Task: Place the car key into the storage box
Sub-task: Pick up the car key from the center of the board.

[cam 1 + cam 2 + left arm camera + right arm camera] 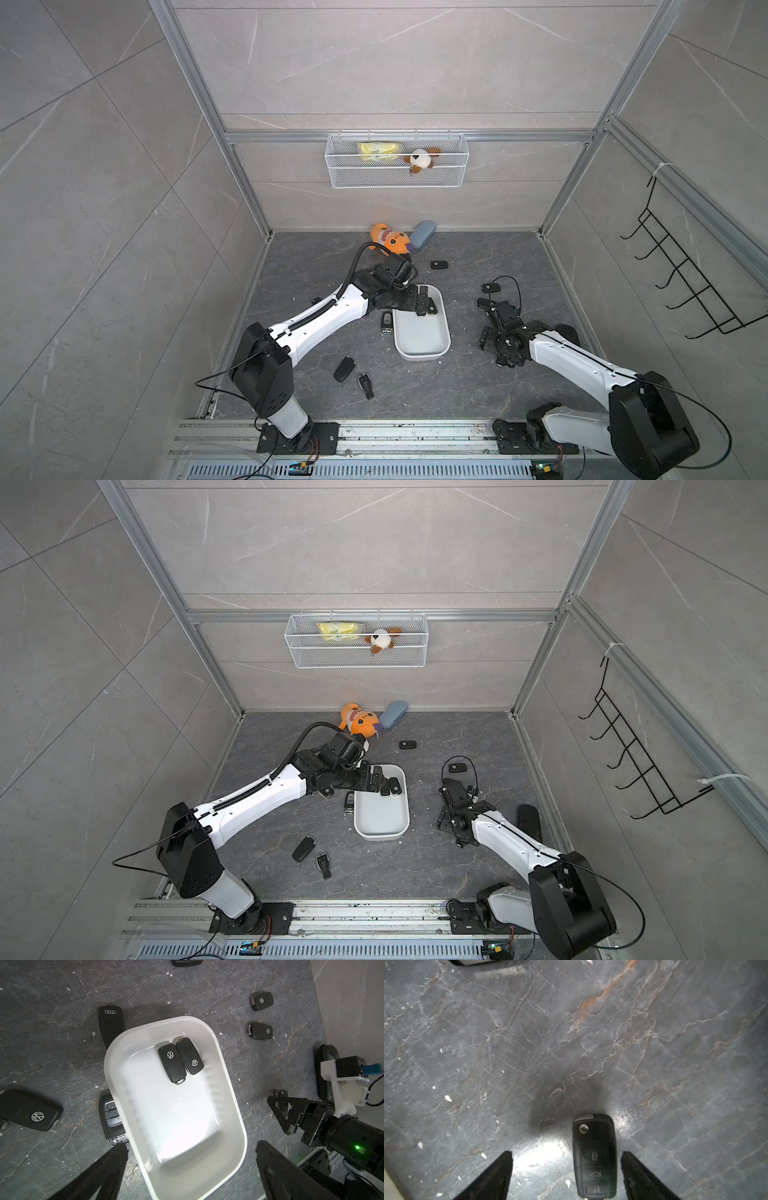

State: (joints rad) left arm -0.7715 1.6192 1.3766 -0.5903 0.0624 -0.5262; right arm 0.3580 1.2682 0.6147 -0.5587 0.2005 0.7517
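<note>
At the lower left of a top view I see a black fob (344,368) and a slimmer key (365,384) lying loose on the table (457,374). Further right, a silver-trimmed key (387,322) sits tight against the left wall of the storage box (419,338). My left tool (191,1146) hangs over the box's upper end with its fingers wide apart, gripping nothing. Inside the box, two black keys (171,1064) lie side by side, touching, at that same end. Upper centre, the wire basket (397,178) on the back wall holds a yellow packet (379,151) and a small brown-and-white plush (422,158). To the right of the box, my right tool (565,1153) is low over the table. Its wrist view shows the car key (595,1157) flat on the table, outside the box. The key lies between fingers that stand apart, with a gap on each side.
</note>
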